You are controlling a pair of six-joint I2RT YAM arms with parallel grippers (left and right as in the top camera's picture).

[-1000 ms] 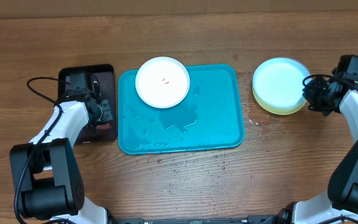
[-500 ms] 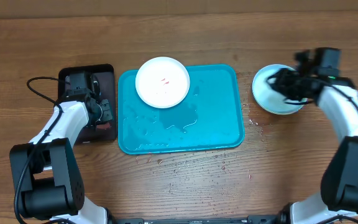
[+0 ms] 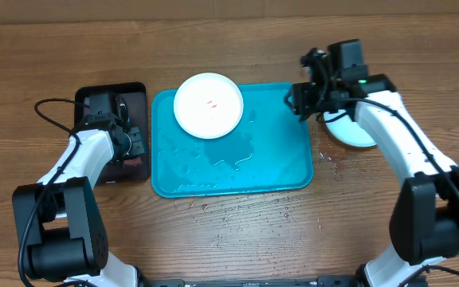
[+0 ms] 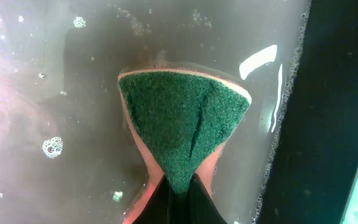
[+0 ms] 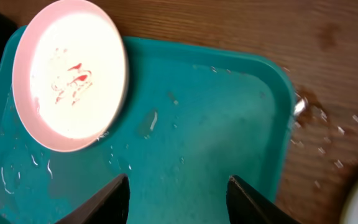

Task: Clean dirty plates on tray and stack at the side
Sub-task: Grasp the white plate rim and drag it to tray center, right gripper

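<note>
A white plate (image 3: 208, 104) with red smears lies at the back left of the wet turquoise tray (image 3: 277, 159); it also shows in the right wrist view (image 5: 70, 71) on the tray (image 5: 216, 130). A stack of plates (image 3: 355, 131) sits on the table right of the tray, mostly hidden by my right arm. My right gripper (image 3: 300, 102) is open and empty above the tray's back right corner (image 5: 178, 198). My left gripper (image 3: 116, 142) is shut on a green sponge (image 4: 184, 121) over the black tray.
The small black tray (image 3: 134, 94) holds soapy water (image 4: 55, 93) left of the turquoise tray. Water drops and red specks lie on the wood (image 3: 237, 211) in front of and right of the tray.
My right arm swung left from the plate stack to the tray's back right corner. The left arm has not moved.
</note>
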